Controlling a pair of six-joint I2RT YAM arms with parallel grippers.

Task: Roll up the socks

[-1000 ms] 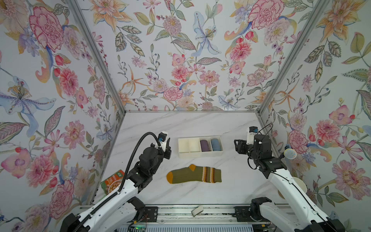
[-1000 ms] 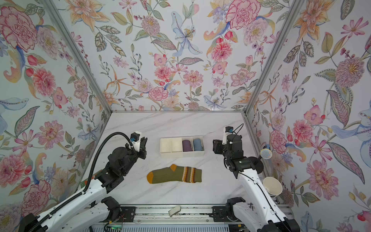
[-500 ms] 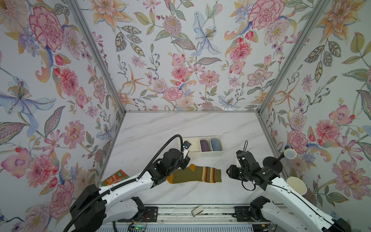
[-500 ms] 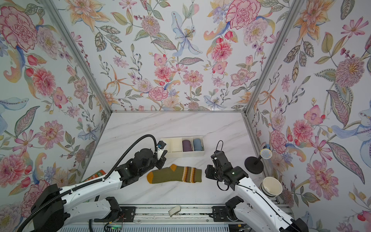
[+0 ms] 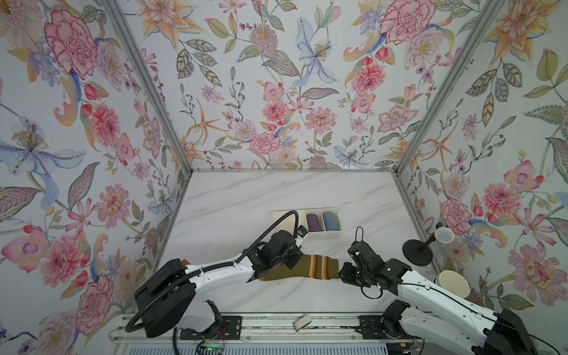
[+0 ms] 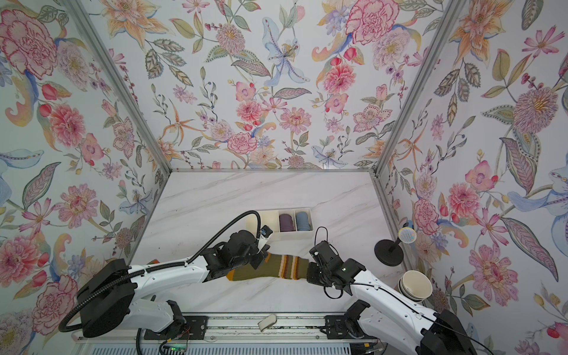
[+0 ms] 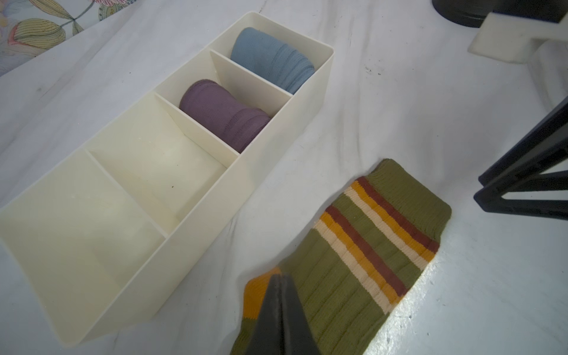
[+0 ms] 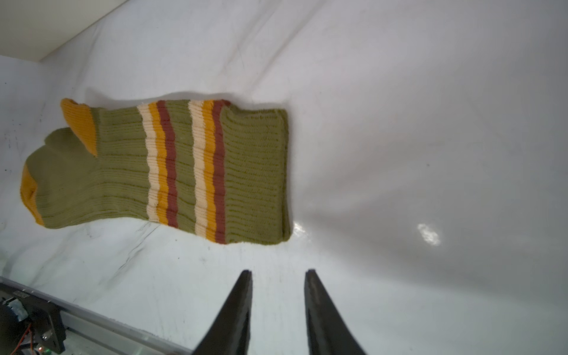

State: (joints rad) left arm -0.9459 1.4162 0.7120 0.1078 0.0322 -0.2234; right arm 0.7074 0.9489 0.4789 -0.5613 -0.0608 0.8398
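left gripper [image 7: 279, 279] closed tight at mustard heel of the socks [image 8: 184, 172], right gripper [image 8: 278, 273] narrowly parted, just off the cuff

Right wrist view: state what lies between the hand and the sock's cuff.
Nothing but bare white table between the right hand and the socks, shown in the right wrist view.

The left arm [image 5: 221, 273] extends low and forward toward the centre. The left gripper [image 7: 278, 276] has its fingers [image 7: 269, 310] pressed fully together. The right arm [image 5: 430, 292] also extends low toward the centre, and the right gripper [image 8: 278, 272] has its fingers set apart with a clear gap.
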